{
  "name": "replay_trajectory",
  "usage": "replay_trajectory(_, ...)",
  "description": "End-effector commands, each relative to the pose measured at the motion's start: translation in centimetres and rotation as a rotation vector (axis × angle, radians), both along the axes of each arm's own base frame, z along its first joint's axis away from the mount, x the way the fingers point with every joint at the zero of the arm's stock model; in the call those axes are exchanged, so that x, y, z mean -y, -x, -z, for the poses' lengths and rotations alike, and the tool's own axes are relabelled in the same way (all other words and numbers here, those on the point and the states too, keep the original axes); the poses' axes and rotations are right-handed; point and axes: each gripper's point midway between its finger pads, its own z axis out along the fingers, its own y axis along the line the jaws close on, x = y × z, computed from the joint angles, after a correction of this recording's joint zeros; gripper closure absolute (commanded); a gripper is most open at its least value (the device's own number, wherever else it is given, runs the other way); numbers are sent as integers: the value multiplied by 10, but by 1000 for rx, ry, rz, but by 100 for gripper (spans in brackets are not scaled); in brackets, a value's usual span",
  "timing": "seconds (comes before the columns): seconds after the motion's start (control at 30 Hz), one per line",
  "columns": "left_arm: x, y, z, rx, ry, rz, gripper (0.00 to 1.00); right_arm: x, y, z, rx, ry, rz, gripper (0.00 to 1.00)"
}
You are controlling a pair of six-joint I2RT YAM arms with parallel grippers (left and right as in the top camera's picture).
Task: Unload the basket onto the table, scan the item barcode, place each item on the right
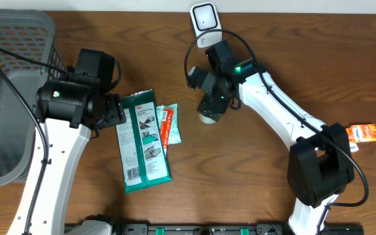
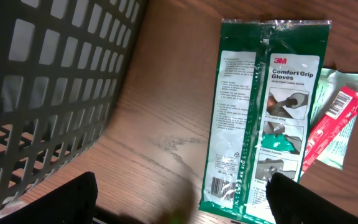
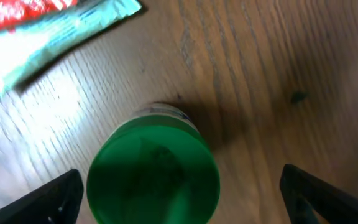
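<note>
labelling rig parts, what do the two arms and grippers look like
The left arm and right arm both have white links between bulky black joint housings, with thin black cables alongside. The left gripper and right gripper are black. A small green light glows near the right wrist.

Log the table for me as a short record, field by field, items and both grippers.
white scanner: top edge of table
glove pack: flat, barcode facing up
green-capped bottle: upright, centre of table
basket: far left
left gripper: open, empty, beside glove pack
right gripper: open, empty, over bottle cap
</note>
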Motion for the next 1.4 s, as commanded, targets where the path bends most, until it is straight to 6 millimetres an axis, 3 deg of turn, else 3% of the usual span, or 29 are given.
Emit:
replay_trajectory(0.0,-3,0,-1,1,-14,-1,12,0,5,-6,51,36,-201,6)
replay_trajectory(0.43,-3,0,-1,1,-14,-1,12,-4,26,14,-47,21,-314,26)
replay_trajectory(0.53,-3,0,-1,1,-14,-1,12,-3,27,22,-64,32,-313,33)
replay_trajectory(0.67,-3,0,-1,1,-14,-1,12,-3,26,19,-63,29,-299,51)
replay_trajectory(0.73,-3,0,-1,1,-14,-1,12,-3,26,19,-65,26,-289,50)
replay_trajectory(0.83,-3,0,-1,1,-14,-1,12,-2,28,19,-75,28,-283,36)
replay_trajectory(0.9,-3,0,-1,1,-14,-1,12,-2,29,19,-79,24,-284,33)
replay_trajectory(1.13,-3,0,-1,1,-14,-1,12,-3,31,23,-96,24,-274,34)
replay_trajectory(1.27,-3,0,-1,1,-14,-1,12,-3,31,23,-104,23,-251,46)
replay_trajectory(1.37,-3,0,-1,1,-14,-1,12,-1,33,23,-118,27,-222,49)
